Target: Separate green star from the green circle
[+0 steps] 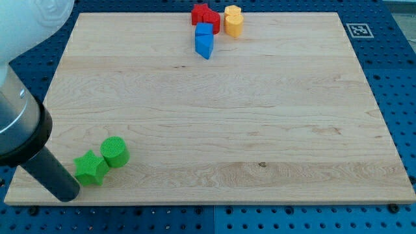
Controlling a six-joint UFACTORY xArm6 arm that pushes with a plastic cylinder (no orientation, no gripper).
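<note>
2 green blocks, a star [90, 168] and a circle [115, 152]; 2 red blocks [203, 14]; 2 blue blocks [204, 40]; 2 yellow blocks [233, 21].

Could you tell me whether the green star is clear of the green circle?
No: the green star sits right against the green circle near the view's bottom left, with my tip just left of the star.

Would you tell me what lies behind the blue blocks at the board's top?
Behind the blue blocks sits a red star, its lower part covered, with a yellow block beside it.
</note>
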